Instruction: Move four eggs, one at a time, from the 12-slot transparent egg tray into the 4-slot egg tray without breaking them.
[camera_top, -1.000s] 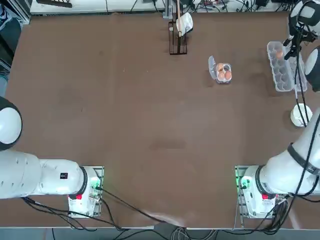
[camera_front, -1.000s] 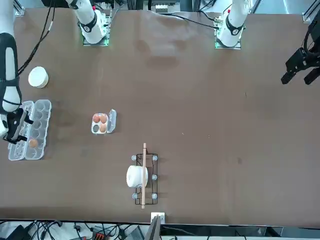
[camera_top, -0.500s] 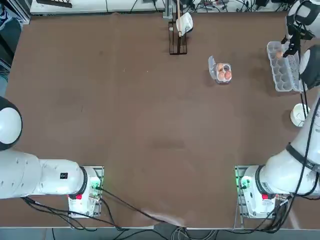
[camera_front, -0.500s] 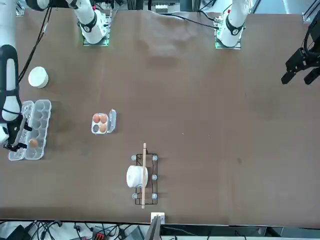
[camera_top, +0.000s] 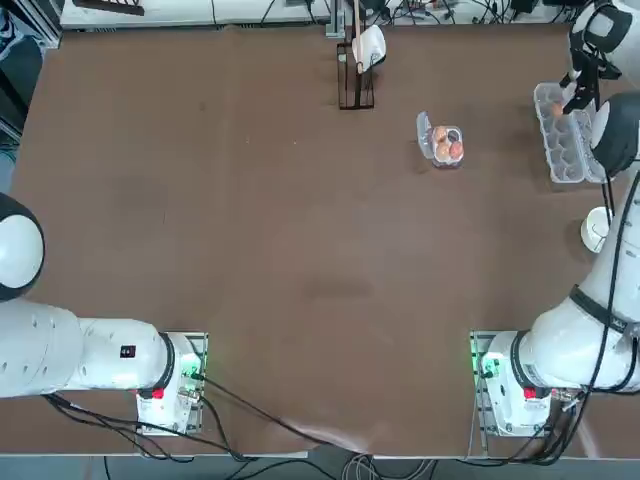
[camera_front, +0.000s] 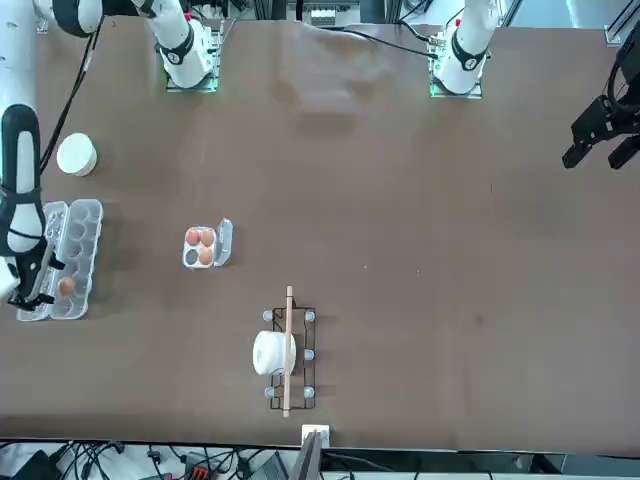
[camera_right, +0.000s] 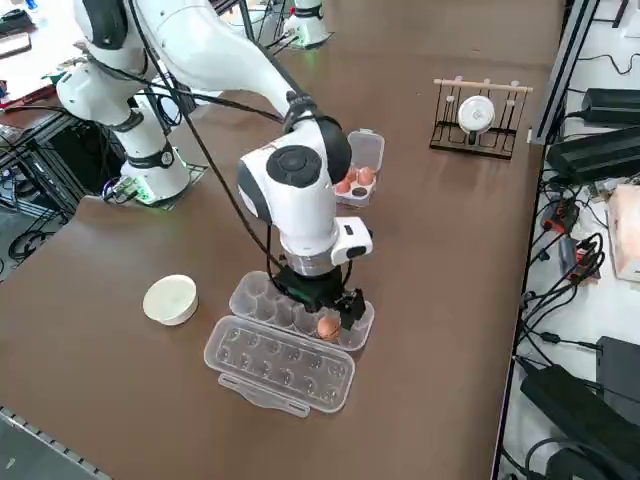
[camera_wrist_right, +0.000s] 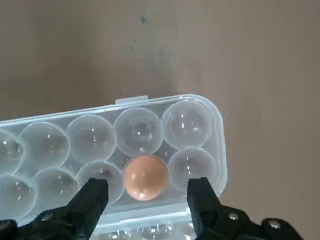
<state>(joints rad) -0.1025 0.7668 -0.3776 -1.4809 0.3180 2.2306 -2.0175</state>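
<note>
- The right gripper (camera_wrist_right: 146, 192) has slid along the 12-slot transparent egg tray (camera_wrist_right: 190, 125) at the table's right edge.
- Jaws spread wide, straddling the last egg (camera_wrist_right: 145, 177), likely for lifting.
- The 4-slot egg tray (camera_top: 446, 146), mid-table, holds three.

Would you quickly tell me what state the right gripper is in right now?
Right gripper: open, holding nothing, hovering over the last egg in the 12-slot transparent egg tray.

one egg (camera_wrist_right: 145, 177) in 12-slot tray (camera_wrist_right: 195, 120) | three eggs (camera_top: 447, 143) in 4-slot tray (camera_top: 458, 132) | trays well apart
</note>
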